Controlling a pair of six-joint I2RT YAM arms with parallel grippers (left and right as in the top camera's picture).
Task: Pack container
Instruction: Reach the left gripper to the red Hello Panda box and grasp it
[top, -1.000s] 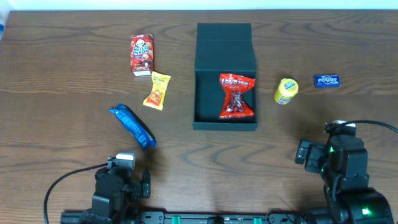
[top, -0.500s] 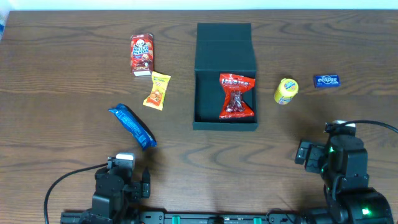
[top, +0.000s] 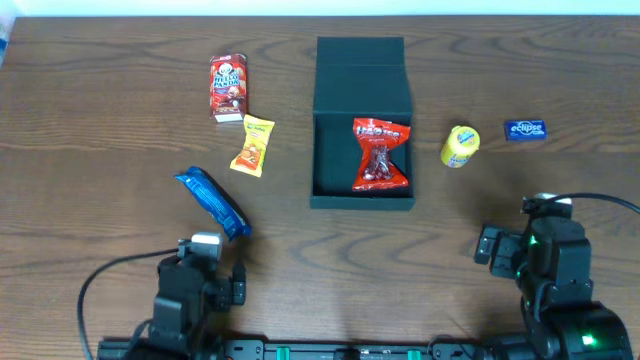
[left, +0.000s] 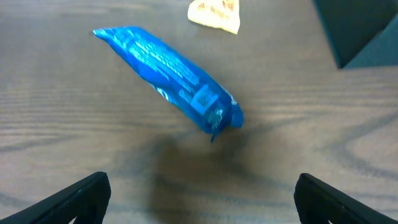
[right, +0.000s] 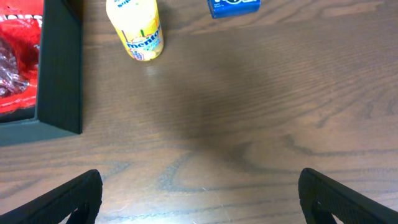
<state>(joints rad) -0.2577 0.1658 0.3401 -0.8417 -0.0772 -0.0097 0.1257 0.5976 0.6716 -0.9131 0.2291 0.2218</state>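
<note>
The container (top: 363, 70), a dark box with its flap lid open at the back, stands mid-table with a red snack packet (top: 381, 155) lying inside. Its corner (left: 367, 31) shows in the left wrist view and its wall (right: 59, 68) in the right wrist view. My left gripper (top: 205, 262) is open at the near edge, and its jaws (left: 202, 186) stand wide over bare wood just short of a blue packet (left: 168, 62). My right gripper (top: 535, 245) is open at the near right. Its jaws (right: 199, 186) are empty too.
A yellow packet (top: 252, 145) and a red carton (top: 228, 88) lie left of the box. The blue packet (top: 212, 202) lies nearer the left arm. A yellow Mentos bottle (top: 460, 146) and a blue gum pack (top: 524, 130) sit right of the box.
The left arm has shifted slightly forward and to the right, towards the blue packet. The right arm and all objects are unmoved.
</note>
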